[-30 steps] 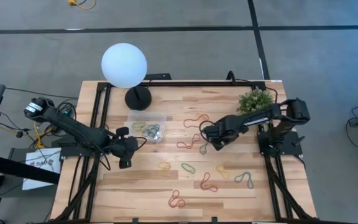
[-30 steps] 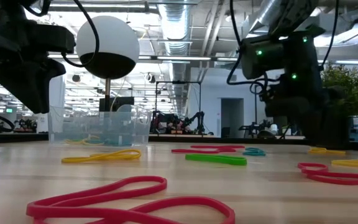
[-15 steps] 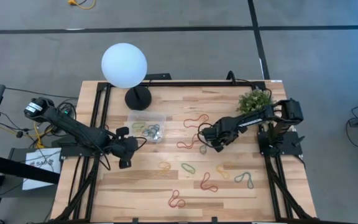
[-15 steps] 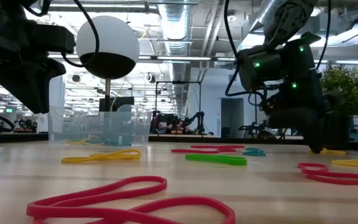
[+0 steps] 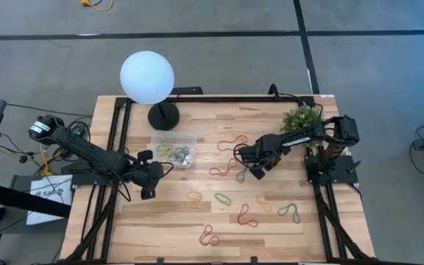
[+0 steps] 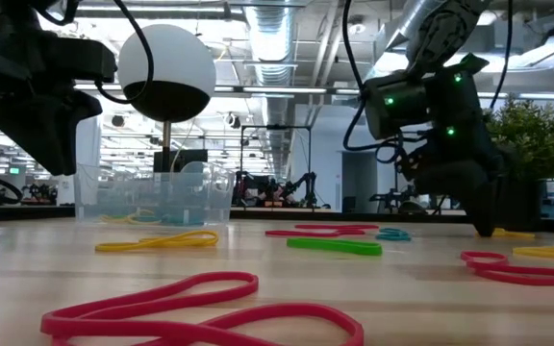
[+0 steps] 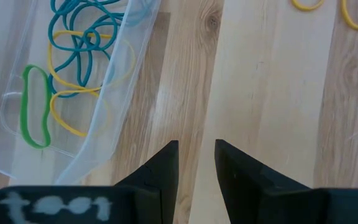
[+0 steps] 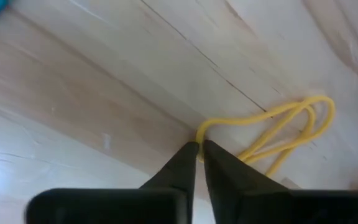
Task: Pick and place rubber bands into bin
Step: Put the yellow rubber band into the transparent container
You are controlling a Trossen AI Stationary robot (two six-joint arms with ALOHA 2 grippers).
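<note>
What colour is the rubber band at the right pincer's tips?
Yellow. The rubber band at the right pincer shows best in the right wrist view.

— Where's the right gripper (image 5: 255, 174)?
— Right of centre in the high view, fingers pinched nearly together, tips at table level.
— And the left gripper (image 5: 148, 193)?
— Lower left, hovering, fingers slightly apart.

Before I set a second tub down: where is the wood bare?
Bare: the strip in front of the left gripper, left of the red band. Crowded: from the bin rightward past the right gripper, bands everywhere.
</note>
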